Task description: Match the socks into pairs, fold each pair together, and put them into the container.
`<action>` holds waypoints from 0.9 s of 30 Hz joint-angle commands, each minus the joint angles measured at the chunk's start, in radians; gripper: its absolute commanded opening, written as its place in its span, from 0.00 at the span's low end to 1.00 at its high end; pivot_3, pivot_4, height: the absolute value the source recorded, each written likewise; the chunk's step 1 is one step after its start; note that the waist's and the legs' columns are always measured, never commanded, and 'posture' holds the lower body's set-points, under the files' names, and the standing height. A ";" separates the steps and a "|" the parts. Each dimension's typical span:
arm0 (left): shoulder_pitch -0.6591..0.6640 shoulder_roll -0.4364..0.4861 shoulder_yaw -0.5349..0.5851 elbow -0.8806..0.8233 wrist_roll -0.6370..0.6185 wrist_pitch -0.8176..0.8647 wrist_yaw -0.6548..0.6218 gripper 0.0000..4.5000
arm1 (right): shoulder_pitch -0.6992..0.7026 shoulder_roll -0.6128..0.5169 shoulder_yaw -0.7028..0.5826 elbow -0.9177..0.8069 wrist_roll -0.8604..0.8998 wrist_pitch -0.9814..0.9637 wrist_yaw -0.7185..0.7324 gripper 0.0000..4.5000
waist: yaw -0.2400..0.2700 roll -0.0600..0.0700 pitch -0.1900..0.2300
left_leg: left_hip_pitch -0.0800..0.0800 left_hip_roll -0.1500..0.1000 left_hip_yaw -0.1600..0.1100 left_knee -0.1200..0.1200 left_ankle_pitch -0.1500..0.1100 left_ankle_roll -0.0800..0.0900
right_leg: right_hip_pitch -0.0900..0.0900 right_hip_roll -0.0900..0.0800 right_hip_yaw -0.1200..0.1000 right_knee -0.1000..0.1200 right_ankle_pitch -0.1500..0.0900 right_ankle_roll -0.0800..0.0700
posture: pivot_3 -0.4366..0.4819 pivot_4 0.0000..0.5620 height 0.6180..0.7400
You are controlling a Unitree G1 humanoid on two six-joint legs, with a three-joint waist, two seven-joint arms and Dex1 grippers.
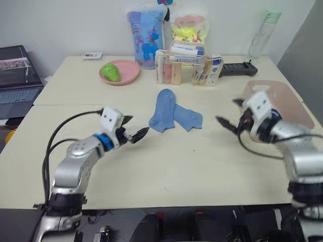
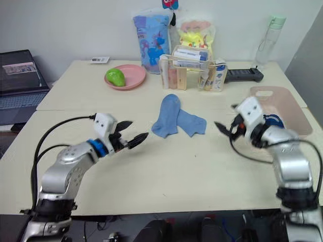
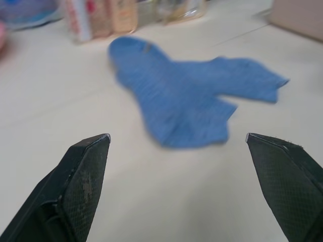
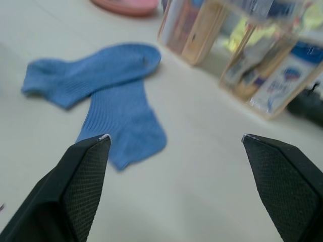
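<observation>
Two light blue socks (image 1: pixel 174 116) lie overlapping in a V on a cream table (image 1: pixel 166 171), between two released grippers.

The left gripper (image 1: pixel 132 132) hovers near the socks' left edge, fingers spread, grasping nothing. The right gripper (image 1: pixel 228 115) hovers further off, also spread and empty. The pale pink container (image 1: pixel 282 101) sits at the table's right edge, beyond the right gripper.

A pale cream desk (image 1: pixel 166 166) is set against a plain white wall (image 1: pixel 60 25), with a seam seen across its top. A grey panel (image 1: pixel 308 55) is seen at the right edge.
</observation>
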 commanded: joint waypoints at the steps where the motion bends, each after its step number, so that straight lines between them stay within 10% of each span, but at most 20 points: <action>1: 0.089 -0.027 0.063 -0.090 -0.022 -0.031 0.043 1.00 | 0.110 0.048 -0.017 -0.095 -0.018 -0.043 -0.096 1.00 | 0.001 0.000 0.000 | 0.000 0.000 0.000 0.000 0.000 0.000 | 0.000 0.000 0.000 0.000 0.000 0.000 | 0.48 0.27 1.00; 14: 0.314 -0.056 0.065 -0.149 0.050 -0.094 0.114 1.00 | 0.364 0.118 0.013 -0.155 -0.094 -0.202 -0.228 1.00 | -0.001 0.001 -0.001 | 0.005 0.001 0.001 -0.003 0.000 0.000 | 0.002 0.001 0.001 0.000 0.000 0.000 | 0.48 0.27 1.00; 27: -0.069 -0.005 -0.143 0.015 0.142 -0.143 -0.023 1.00 | 0.158 0.022 0.053 -0.252 0.162 0.035 -0.013 1.00 | -0.003 0.001 -0.001 | 0.004 0.001 0.001 -0.003 0.000 0.000 | 0.002 0.001 0.000 0.000 0.000 0.000 | 0.48 0.27 1.00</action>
